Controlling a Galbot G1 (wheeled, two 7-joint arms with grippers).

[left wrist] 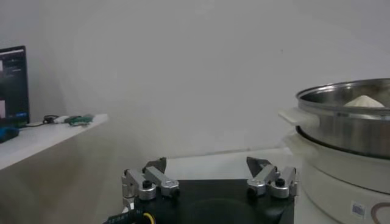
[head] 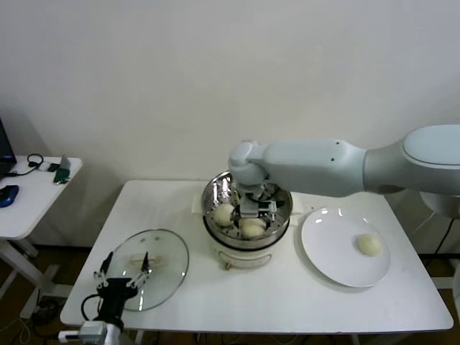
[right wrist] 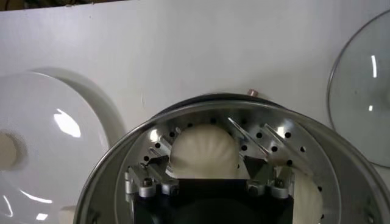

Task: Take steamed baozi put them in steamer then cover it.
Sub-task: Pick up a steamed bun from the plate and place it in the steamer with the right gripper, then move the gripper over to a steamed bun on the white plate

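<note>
Right gripper (head: 253, 213): inside the steamer (head: 280, 198), jaws spread around a bun (right wrist: 203, 150), not pinching.
Left gripper (head: 123, 272): parked by the lid (head: 169, 251), jaws wide.
Buns: several in steamer; one (head: 369, 244) on plate (head: 327, 248).
Lid: flat on tabletop (head: 287, 295).
</note>
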